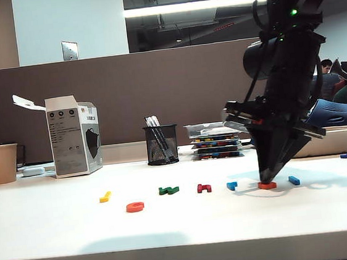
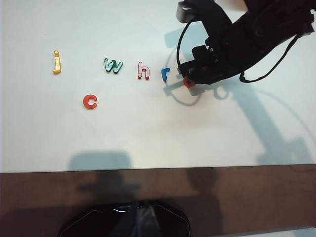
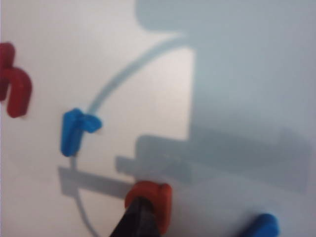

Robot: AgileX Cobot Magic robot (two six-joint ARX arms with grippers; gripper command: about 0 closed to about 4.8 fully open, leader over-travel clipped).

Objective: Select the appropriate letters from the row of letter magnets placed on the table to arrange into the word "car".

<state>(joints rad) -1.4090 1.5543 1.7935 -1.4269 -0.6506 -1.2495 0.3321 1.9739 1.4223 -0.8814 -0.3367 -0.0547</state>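
Right gripper (image 1: pixel 267 181) — closed fingertips resting on orange-red a (image 3: pixel 157 197) — left gripper unseen.

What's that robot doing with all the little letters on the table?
It is spelling "car" with small plastic letter magnets. The orange-red c already sits pulled out in front of the row on the white table. The right gripper is down on the orange-red a, jaws shut. The light-blue r waits beside it. The left gripper is out of sight.

Bright overhead light, soft shadows, blurry right wrist view
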